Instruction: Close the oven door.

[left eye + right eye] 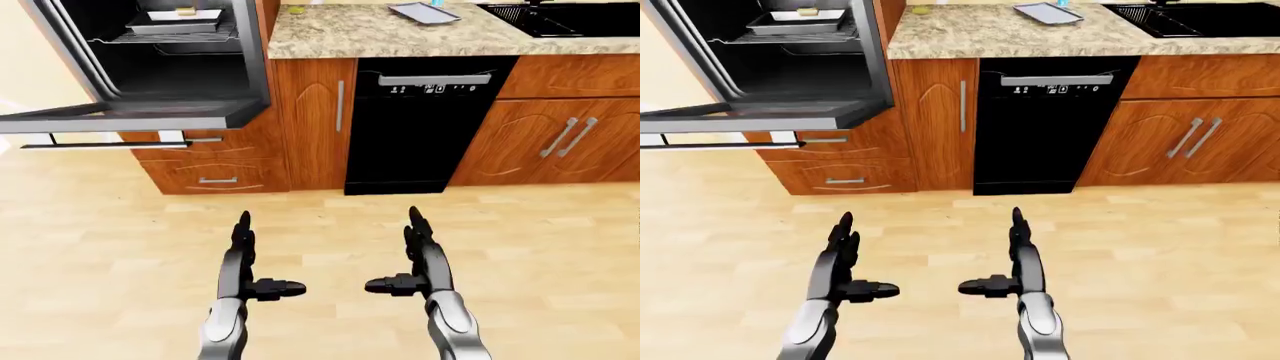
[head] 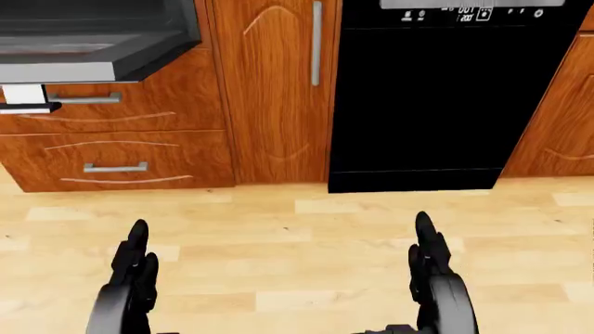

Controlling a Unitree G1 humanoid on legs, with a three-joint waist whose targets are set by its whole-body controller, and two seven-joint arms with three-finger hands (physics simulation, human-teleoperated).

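The left hand (image 1: 243, 259) rises from the bottom of the left-eye view, fingers straight and spread, thumb jutting to the right, grasping nothing. Beside it, the right hand (image 1: 420, 259) mirrors that pose with its thumb pointing left, likewise released and empty; both hang over the pale wood floor (image 1: 100, 247). In the upper left of this view the oven door (image 1: 130, 116) lies folded down flat, well apart from both hands, with its bar handle (image 1: 100, 144) below its edge. Inside the open oven (image 1: 170, 52) a tray (image 1: 180, 20) sits on a rack. To the right stand a narrow wooden cabinet door (image 1: 315, 124), a black dishwasher (image 1: 420, 127) and a granite counter (image 1: 400, 34) carrying a flat grey tray (image 1: 425, 12); a black sink (image 1: 560, 19) fills the upper right corner.

In the head view, only the corner of the lowered door shows at the upper left, above two wooden drawers (image 2: 111, 149), and the fingertips of both hands reach up from the bottom edge.

The right-eye view shows nearly the same scene, shifted slightly left, with two handled cabinet doors (image 1: 1185, 142) at the right.
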